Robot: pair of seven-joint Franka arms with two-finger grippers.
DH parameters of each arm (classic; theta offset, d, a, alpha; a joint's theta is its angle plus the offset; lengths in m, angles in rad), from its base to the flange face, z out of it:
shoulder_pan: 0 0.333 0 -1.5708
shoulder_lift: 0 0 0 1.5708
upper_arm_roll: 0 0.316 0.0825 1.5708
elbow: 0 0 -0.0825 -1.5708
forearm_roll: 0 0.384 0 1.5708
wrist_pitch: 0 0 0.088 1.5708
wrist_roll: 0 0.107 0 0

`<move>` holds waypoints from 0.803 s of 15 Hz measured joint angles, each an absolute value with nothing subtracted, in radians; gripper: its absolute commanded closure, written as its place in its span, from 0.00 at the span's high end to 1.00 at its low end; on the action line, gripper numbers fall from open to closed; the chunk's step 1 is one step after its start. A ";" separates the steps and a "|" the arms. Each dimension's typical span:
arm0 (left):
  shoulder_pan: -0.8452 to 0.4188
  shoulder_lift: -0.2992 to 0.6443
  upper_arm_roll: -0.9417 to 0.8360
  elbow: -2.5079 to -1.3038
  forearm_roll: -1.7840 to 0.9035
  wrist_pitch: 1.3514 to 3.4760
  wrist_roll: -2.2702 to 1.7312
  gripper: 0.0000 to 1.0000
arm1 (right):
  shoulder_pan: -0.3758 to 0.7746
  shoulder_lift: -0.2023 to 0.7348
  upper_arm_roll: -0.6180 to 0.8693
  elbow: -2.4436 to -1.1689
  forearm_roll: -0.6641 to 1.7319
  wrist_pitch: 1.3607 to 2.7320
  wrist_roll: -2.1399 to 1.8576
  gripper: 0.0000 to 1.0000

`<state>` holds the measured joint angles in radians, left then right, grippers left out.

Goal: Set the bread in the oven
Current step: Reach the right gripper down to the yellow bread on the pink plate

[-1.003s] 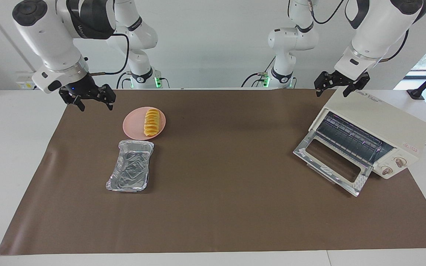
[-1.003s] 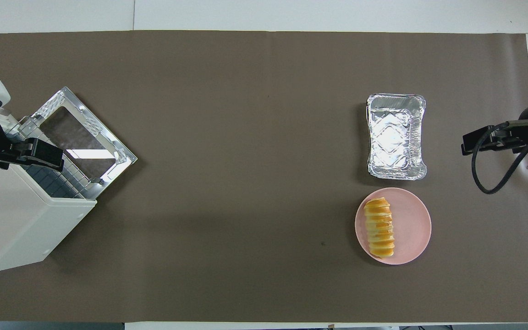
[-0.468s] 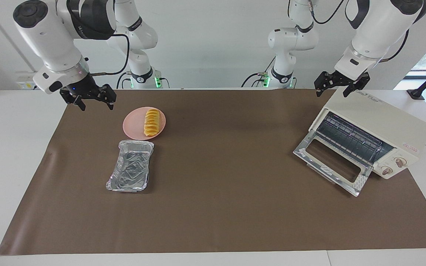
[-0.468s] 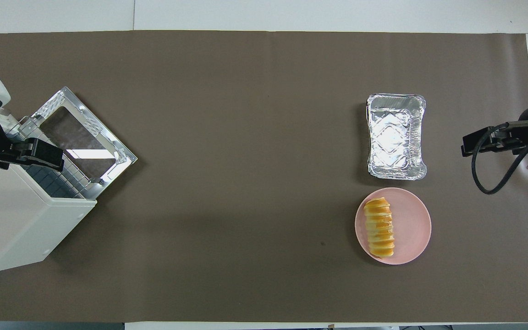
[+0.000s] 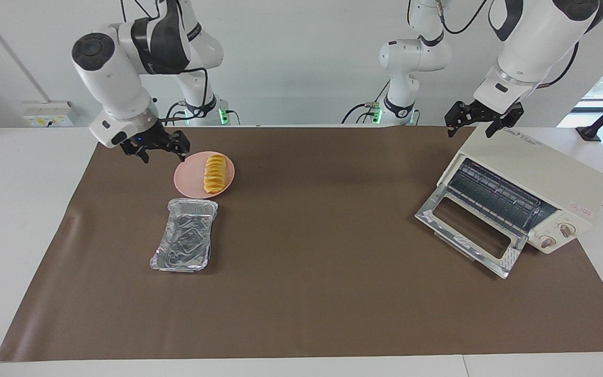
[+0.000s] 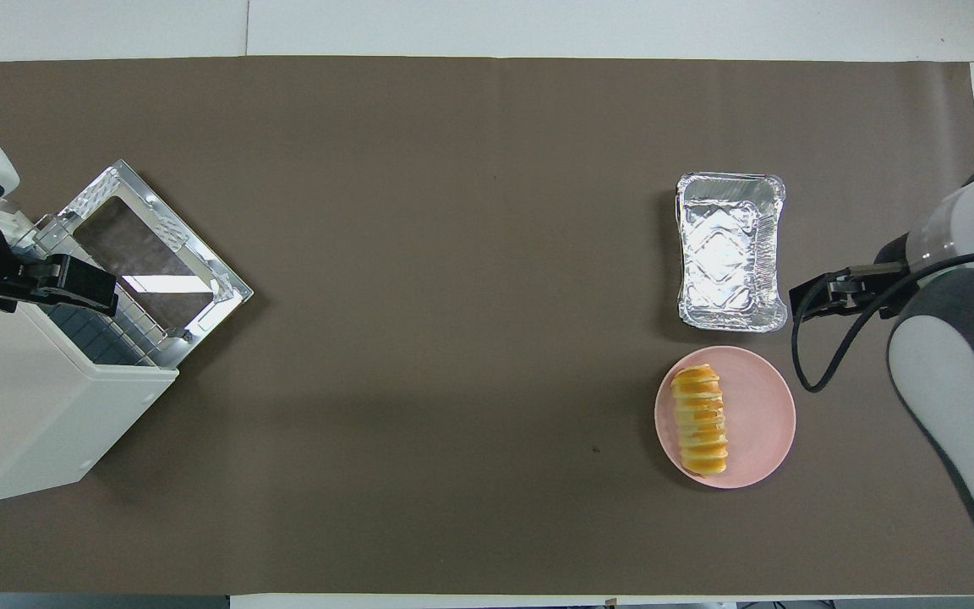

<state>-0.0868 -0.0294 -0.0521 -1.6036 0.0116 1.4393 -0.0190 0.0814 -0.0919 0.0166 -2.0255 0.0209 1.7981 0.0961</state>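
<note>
One arm has moved in the last second: the right gripper [image 5: 157, 150] has swung in from the table's edge and now hangs, fingers wide and empty, just beside the pink plate [image 5: 189, 178] at the right arm's end, which suggests a reach for the bread [image 5: 214, 173] (untouched, lying on that plate). The left gripper [image 5: 484, 121] waits wide open over the oven [image 5: 542, 175], whose door [image 5: 469, 230] lies folded down. Counted: one bread, one plate, one foil tray [image 5: 185, 242], one oven, two arms.
</note>
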 measured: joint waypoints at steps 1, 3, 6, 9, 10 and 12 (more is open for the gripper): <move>-0.087 -0.029 -0.052 -1.604 0.012 1.439 -0.019 1.00 | 0.100 -0.104 0.018 -2.088 0.022 1.844 0.127 1.00; -0.087 -0.029 -0.052 -1.604 0.012 1.439 -0.019 1.00 | 0.122 -0.117 0.020 -2.189 0.036 1.930 0.165 1.00; -0.087 -0.029 -0.052 -1.604 0.012 1.439 -0.019 1.00 | 0.133 -0.122 0.020 -2.292 0.093 2.025 0.183 1.00; -0.087 -0.029 -0.052 -1.604 0.012 1.439 -0.019 1.00 | 0.149 -0.125 0.020 -2.385 0.126 2.142 0.204 0.99; -0.087 -0.029 -0.052 -1.604 0.012 1.439 -0.019 1.00 | 0.157 -0.125 0.020 -2.417 0.143 2.184 0.208 0.99; -0.087 -0.029 -0.052 -1.604 0.012 1.439 -0.019 1.00 | 0.174 -0.125 0.020 -2.479 0.160 2.263 0.210 0.99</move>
<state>-0.0868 -0.0294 -0.0521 -1.6036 0.0116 1.4393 -0.0190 0.1742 -0.1255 0.0201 -2.4793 0.1604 2.2628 0.2103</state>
